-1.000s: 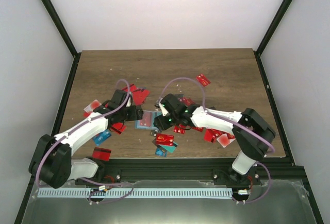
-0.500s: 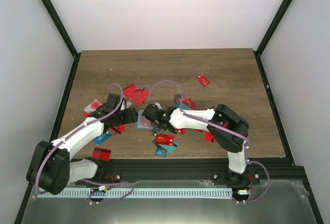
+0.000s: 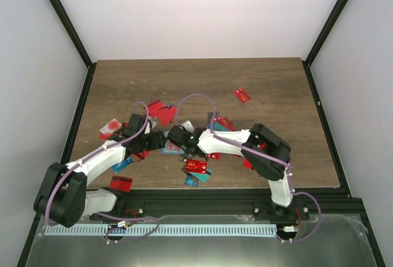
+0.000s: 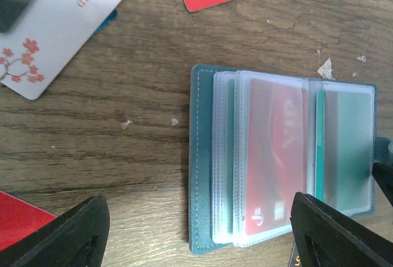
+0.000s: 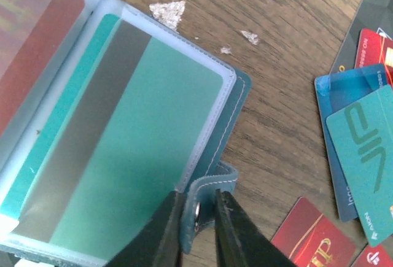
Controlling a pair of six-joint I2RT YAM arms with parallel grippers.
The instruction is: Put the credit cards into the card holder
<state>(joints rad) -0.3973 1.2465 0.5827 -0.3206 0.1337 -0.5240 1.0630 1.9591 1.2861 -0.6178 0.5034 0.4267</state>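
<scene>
Card holder (image 3: 168,150): one, teal, lying open and flat on the wooden surface (image 3: 276,83), near its front middle and between the two arms. Two cards are seen in its clear sleeves: one sleeved red card (image 4: 276,156) and one sleeved teal card (image 4: 347,150) with a grey stripe. The left fingers (image 4: 61,236) are spread wide to either side of the holder, and nothing is held. The right fingers (image 5: 156,236) are closing on the holder's clasp tab (image 5: 207,188), at its metal stud. Loose credit cards (image 3: 196,166), mostly red, are scattered about the holder; where they overlap, no exact count can be made from above. The blossom print on one white card (image 4: 55,27) is legible only in the left wrist view. The grip closing on the tab is shown only in the right wrist view, as is one loose teal card (image 5: 368,150) lying upon one blue card (image 5: 334,126). In the top view the sleeves' contents cannot be made out.
</scene>
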